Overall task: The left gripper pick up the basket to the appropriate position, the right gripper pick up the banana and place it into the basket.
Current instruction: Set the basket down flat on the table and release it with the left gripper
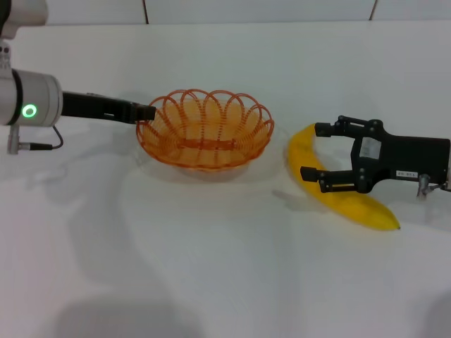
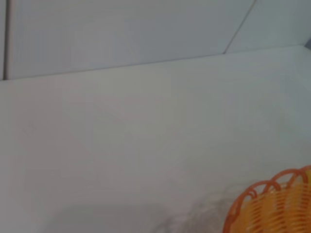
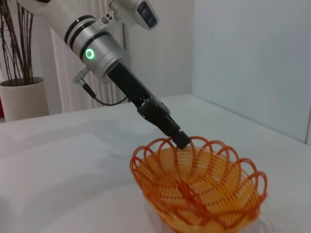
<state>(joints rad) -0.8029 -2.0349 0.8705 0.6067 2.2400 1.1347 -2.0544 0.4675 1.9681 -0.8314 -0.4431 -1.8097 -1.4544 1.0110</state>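
The left hand point(image 1: 146, 113) reaches in from the left edge of the head view, its white arm with the green ring light at the far left and its black body stretched toward the centre, where the tip meets the scalloped rim of the basket point(image 1: 204, 130). In the right wrist view that left hand point(image 3: 179, 138) comes down from the upper left of the frame and its tip sits right on the far rim of the basket point(image 3: 199, 187); the fingers look pinched together on the wire loop, so it appears to have hold of the rim. The basket sits at the upper centre of the head view on the white surface point(image 1: 211, 246), upright, with a faint shadow under it; whether it is lifted clear I cannot tell. A slice of the basket point(image 2: 272, 208) shows in the lower right corner of the left wrist view. The banana point(image 1: 331, 182) lies on the surface in the right half of the head view, apart from the basket, running from upper left down to lower right. The right hand point(image 1: 318, 151) comes in from the right edge, its fingers spread wide apart, one above and one across the banana's middle, straddling it without being closed on it
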